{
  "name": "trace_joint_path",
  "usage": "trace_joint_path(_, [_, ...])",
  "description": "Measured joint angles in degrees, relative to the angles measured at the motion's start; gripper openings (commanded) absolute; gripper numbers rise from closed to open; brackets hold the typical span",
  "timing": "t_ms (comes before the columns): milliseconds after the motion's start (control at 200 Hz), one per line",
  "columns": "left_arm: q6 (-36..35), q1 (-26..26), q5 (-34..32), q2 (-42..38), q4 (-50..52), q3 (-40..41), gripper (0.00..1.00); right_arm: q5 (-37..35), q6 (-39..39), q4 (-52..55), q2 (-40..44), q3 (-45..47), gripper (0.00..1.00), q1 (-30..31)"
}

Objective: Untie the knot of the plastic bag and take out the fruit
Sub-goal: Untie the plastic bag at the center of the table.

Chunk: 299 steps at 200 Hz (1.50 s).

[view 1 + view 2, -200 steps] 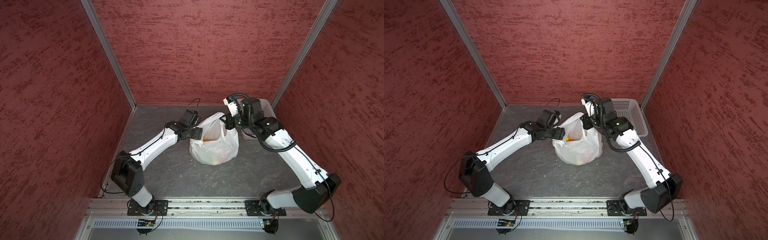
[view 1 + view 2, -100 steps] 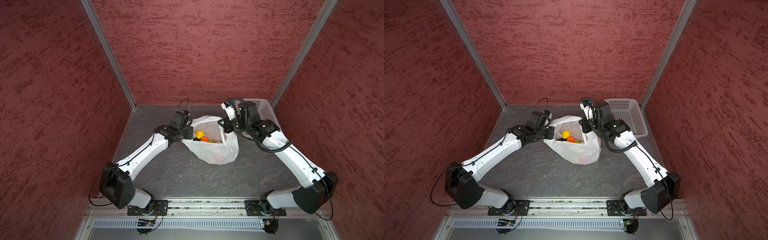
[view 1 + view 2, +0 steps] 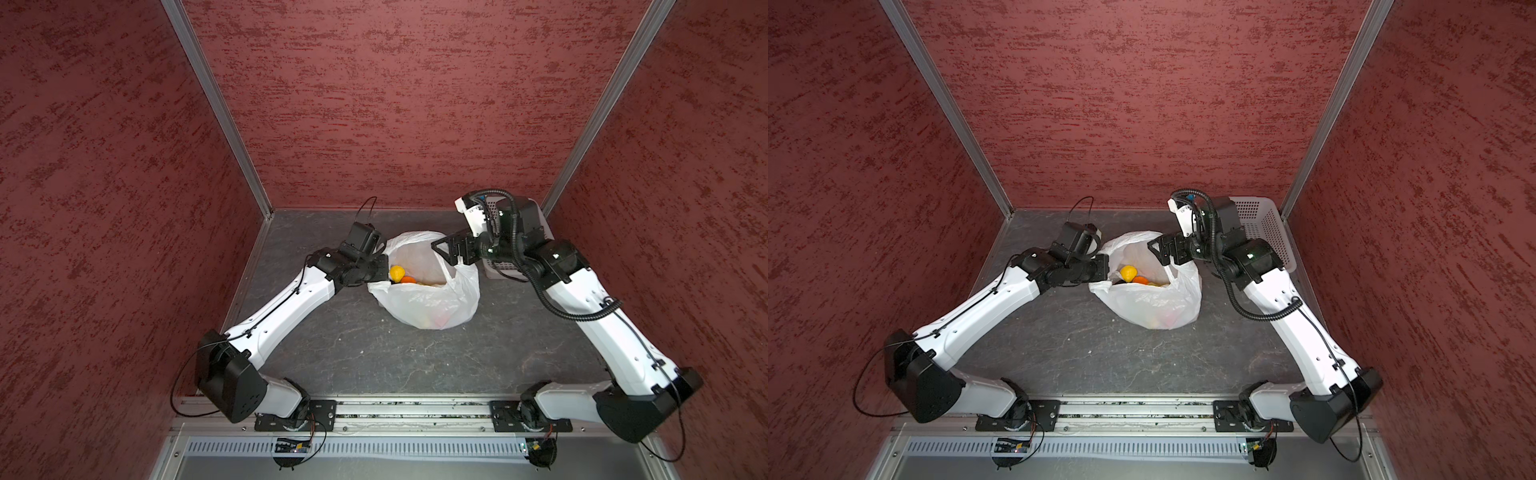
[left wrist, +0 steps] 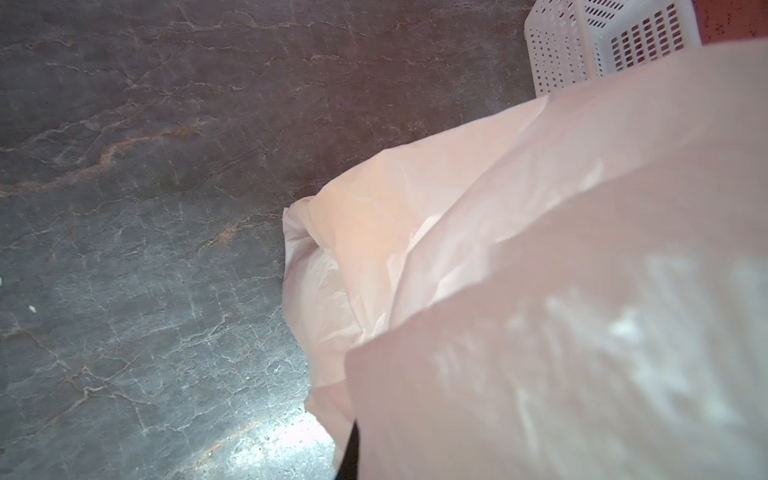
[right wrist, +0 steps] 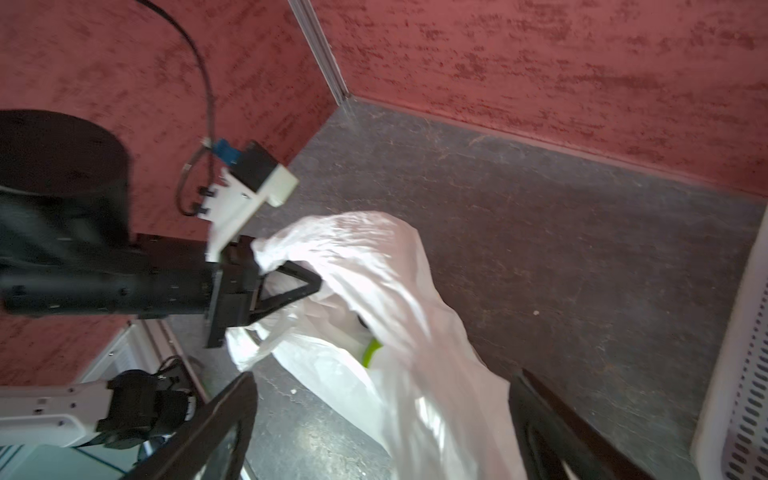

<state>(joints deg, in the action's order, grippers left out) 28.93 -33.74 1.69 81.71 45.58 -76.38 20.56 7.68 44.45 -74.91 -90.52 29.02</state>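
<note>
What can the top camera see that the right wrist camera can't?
Only a top view: a yellow fruit and an orange fruit lying in the plastic bag. Only the right wrist view: a bit of green fruit inside the bag. Both: the bag, the left gripper shut on its rim, the right gripper open, and the white basket.

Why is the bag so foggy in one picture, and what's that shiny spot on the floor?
Left wrist view: the plastic bag sits very close to the lens, so it blurs; the shiny spot is glare on the table. Right wrist view: the dark fingers near the lens look smeared. In both top views everything is sharp.
</note>
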Motion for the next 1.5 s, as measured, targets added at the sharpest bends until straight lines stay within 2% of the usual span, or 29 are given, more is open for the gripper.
trace_joint_path(180, [2.6,0.0,1.8,-0.2,1.1,-1.0,0.0,3.2,1.9,-0.1,1.1,-2.2,0.97,6.1])
trace_joint_path(466, [5.6,-2.0,2.4,-5.4,0.6,3.6,0.0,3.1,7.5,-9.5,-2.5,15.6,0.92,9.9])
trace_joint_path(606, [7.1,-4.1,2.1,-8.4,-1.3,8.0,0.0,-3.2,9.2,-14.7,-9.2,17.5,0.91,10.2])
trace_joint_path(796, [9.4,-6.4,1.0,-10.0,-5.1,13.5,0.0,-21.4,9.5,-18.0,-17.7,16.8,0.92,10.2])
trace_joint_path(912, [11.0,-6.8,0.7,-10.1,-6.9,15.7,0.0,-27.4,9.2,-16.3,-20.0,17.0,0.94,9.9])
trace_joint_path(1047, [12.6,-6.8,-0.4,-10.3,-8.4,16.3,0.0,-30.1,9.8,-13.7,-16.3,22.6,0.97,10.1])
trace_joint_path(1302, [15.5,-6.0,-0.5,-10.4,-10.7,16.3,0.0,-30.6,16.8,-2.4,-0.8,35.0,0.98,12.2])
trace_joint_path(1498, [16.8,-5.0,0.2,-10.4,-11.9,16.3,0.0,-27.8,20.4,0.6,2.5,38.7,0.98,14.3])
